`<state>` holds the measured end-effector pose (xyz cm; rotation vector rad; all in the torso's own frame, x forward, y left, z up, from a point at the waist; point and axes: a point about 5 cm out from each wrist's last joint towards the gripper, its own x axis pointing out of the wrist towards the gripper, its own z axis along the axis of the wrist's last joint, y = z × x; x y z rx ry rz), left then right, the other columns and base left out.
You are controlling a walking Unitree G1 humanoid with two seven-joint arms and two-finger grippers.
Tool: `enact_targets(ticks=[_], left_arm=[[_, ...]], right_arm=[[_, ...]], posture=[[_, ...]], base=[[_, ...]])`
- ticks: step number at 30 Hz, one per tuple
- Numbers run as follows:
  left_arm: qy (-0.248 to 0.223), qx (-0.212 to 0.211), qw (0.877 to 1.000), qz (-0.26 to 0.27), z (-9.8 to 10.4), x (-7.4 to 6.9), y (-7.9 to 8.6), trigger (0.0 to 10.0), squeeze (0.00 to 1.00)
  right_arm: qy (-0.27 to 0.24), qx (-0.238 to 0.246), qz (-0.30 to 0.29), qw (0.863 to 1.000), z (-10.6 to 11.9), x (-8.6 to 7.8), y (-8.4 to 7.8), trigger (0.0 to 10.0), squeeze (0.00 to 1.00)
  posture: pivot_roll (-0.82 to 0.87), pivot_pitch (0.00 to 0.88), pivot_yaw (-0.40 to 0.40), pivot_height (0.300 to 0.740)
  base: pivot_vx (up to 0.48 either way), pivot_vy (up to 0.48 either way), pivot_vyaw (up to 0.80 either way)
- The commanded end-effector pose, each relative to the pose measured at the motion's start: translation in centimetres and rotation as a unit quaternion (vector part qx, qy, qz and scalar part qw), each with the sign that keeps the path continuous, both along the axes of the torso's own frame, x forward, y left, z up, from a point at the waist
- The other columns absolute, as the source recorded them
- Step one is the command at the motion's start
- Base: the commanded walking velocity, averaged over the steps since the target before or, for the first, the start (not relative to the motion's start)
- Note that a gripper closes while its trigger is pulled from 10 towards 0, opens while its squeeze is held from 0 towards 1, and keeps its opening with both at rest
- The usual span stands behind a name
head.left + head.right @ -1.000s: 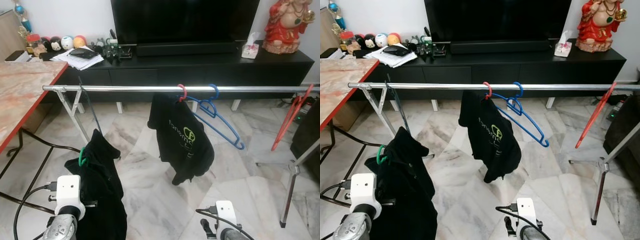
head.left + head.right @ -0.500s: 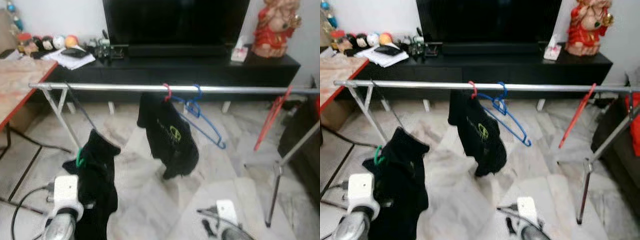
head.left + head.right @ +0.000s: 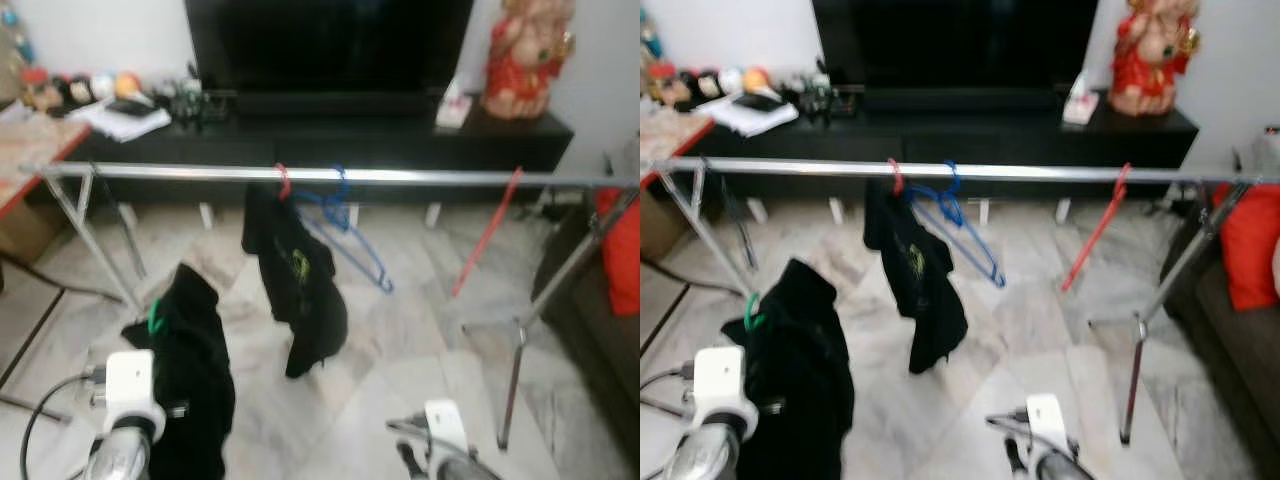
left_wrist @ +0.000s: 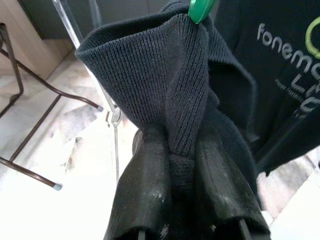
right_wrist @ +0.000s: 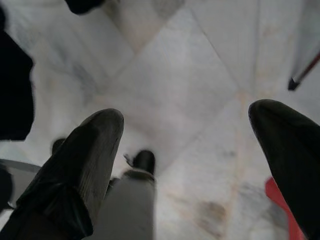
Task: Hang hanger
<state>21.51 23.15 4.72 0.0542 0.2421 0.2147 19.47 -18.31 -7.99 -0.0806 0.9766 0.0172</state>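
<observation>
Still carrying: left gripper [image 4: 182, 165] clamped on the neck of a black garment [image 3: 195, 375] on a green hanger [image 3: 154, 318], held low, well short of the silver rail [image 3: 400, 177]. Right gripper [image 5: 185, 150] spread open over the marble floor [image 5: 200, 75], idle. Next, by the look of it: raise the green hook above the rail, left of the black T-shirt [image 3: 295, 285], settle it over

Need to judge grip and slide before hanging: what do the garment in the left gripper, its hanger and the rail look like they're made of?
Black garment: ribbed knit fabric, matte, with visible fine ribs where the left gripper pinches it. Green hanger hook: likely plastic, smooth and glossy. Rail: seemingly metal tube, shiny silver with highlights.
</observation>
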Motion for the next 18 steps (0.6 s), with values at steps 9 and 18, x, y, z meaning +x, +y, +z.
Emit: enact_targets(ticks=[9, 18], left_arm=[[-0.051, 0.006, 0.998, 0.022, 1.6, -0.1, 1.2, 10.0, 0.0], [-0.059, 0.007, 0.998, 0.004, 1.9, 0.3, 0.5, 10.0, 0.0]], right_arm=[[-0.004, -0.002, 0.007, 1.0, 0.2, 0.4, 0.0, 10.0, 0.0], [-0.003, -0.005, 0.01, 1.0, 0.2, 0.5, 0.0, 10.0, 0.0]], posture=[[-0.05, 0.0, 0.034, 0.74], [-0.06, 0.0, 0.034, 0.74]], base=[[0.0, 0.0, 0.0], [0.0, 0.0, 0.0]])
